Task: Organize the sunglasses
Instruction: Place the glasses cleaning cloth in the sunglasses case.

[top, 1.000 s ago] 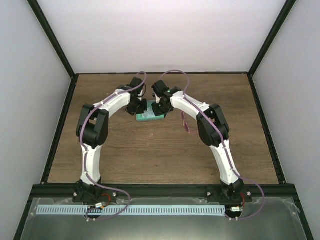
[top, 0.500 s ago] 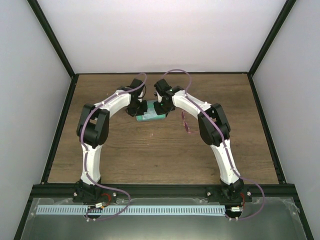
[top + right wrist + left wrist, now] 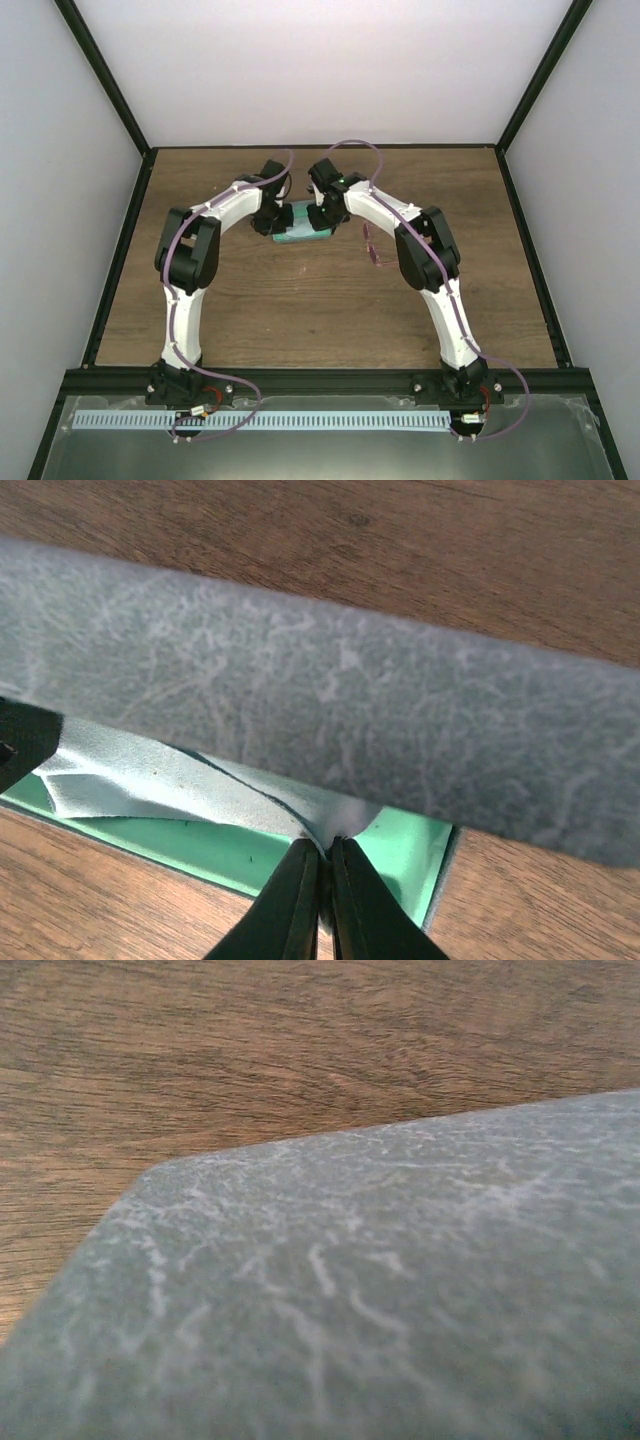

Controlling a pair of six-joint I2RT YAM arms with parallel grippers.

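Right end effector (image 3: pixel 322 856) is pinched closed on a corner of the pale blue cloth (image 3: pixel 150 775), over the green lining of the open case (image 3: pixel 380 720). Left end effector (image 3: pixel 268 214) is at the case's left end. I can't tell its state, since my wrist cam shows only grey case. Sunglasses (image 3: pixel 375 251) lie on the worktop (image 3: pixel 300 310) just right of the case.

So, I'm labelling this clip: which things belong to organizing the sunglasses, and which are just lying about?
Job: sunglasses; open case; cloth, pinched by the right end effector.
Lying about: slotted strip along the near edge.
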